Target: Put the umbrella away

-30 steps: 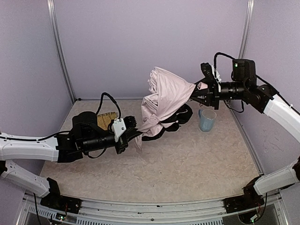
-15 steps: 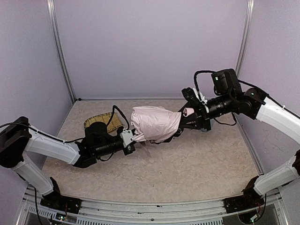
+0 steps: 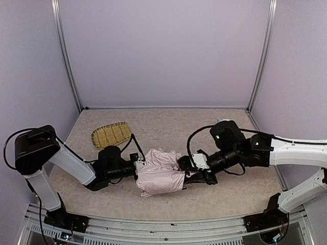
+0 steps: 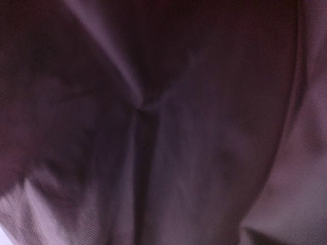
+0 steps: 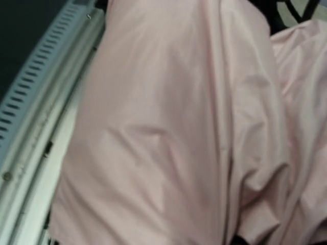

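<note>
Though the umbrella sits collapsed between my left tool and right tool, its fabric looks loose, not yet wrapped. The right tool grips it; I cannot tell the left tool's grip.

pale pink umbrella, tan woven tray

From above I get even, soft, fairly bright light, sharp across the tabletop, with only faint short shadows beneath the umbrella and no glare. The frame posts splay outward toward the top, a wide-lens look. My left wrist camera is dim and murky, purplish cloth filling it, seemingly out of focus throughout. My right wrist camera is brighter but soft, with pink folds smeared and the rail at left blurred too.
</note>
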Motion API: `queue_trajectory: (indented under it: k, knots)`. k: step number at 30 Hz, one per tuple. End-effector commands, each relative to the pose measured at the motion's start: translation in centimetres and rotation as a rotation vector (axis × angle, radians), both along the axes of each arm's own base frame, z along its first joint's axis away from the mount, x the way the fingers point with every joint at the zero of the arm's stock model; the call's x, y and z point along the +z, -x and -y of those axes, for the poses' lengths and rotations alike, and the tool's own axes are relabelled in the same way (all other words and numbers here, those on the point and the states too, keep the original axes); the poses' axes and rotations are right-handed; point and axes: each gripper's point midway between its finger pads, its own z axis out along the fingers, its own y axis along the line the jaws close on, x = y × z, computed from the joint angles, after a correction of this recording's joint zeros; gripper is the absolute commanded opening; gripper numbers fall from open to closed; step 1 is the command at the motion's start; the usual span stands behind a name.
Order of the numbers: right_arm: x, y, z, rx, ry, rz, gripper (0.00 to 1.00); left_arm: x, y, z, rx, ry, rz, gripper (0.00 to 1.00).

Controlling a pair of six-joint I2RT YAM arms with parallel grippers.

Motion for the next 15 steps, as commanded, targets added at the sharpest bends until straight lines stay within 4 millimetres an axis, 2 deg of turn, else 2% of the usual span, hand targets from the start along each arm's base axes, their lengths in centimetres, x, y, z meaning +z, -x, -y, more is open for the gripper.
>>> queue_trajectory:
  k: [1, 3, 5, 10, 15]
  knots:
    - [-4.3, 2.9, 0.5, 0.050, 0.044, 0.022, 0.00, 3.0, -3.6, -0.9, 0.117, 0.067, 0.134, 0.00]
    - [-7.3, 2.4, 0.6, 0.020, 0.100, 0.059, 0.00, 2.4, -4.2, -0.9, 0.139, 0.043, 0.153, 0.00]
    - [-9.3, 2.1, 0.4, 0.006, 0.133, 0.074, 0.00, 1.9, -4.6, -0.9, 0.156, 0.017, 0.172, 0.00]
    - [-12.7, 2.0, -0.4, 0.014, 0.190, 0.075, 0.00, 0.6, -5.2, -1.3, 0.182, -0.043, 0.217, 0.00]
    - [-16.6, 1.0, 0.6, -0.018, 0.313, 0.112, 0.00, -1.1, -6.4, -1.6, 0.226, -0.132, 0.277, 0.00]
